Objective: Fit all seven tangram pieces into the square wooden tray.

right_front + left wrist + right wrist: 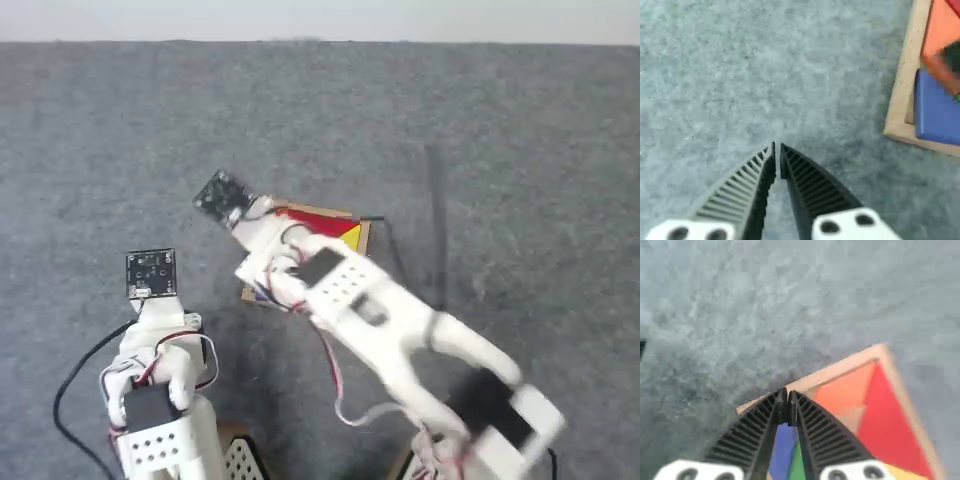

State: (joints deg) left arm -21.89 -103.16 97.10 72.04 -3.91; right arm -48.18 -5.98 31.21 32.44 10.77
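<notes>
The square wooden tray [362, 238] lies mid-table, mostly covered by my right arm [350, 290]. A red piece [315, 222] and a yellow piece [350, 238] show in it. In the right wrist view my right gripper [787, 392] is shut and empty, its tips right at the tray rim [840, 367]. Behind the tips lie an orange piece [847, 392], a red piece [885, 430], a blue piece [782, 450] and a green piece [797, 467]. My left gripper [777, 147] is shut over bare carpet, apart from the tray corner [900, 95] with its blue piece [937, 112] and orange piece [942, 25].
Grey carpet [480, 130] covers the table all round the tray. My left arm [155, 380] stands at the front left, left of the tray. A dark cable [435, 220] of my right arm hangs in the air to the right of the tray.
</notes>
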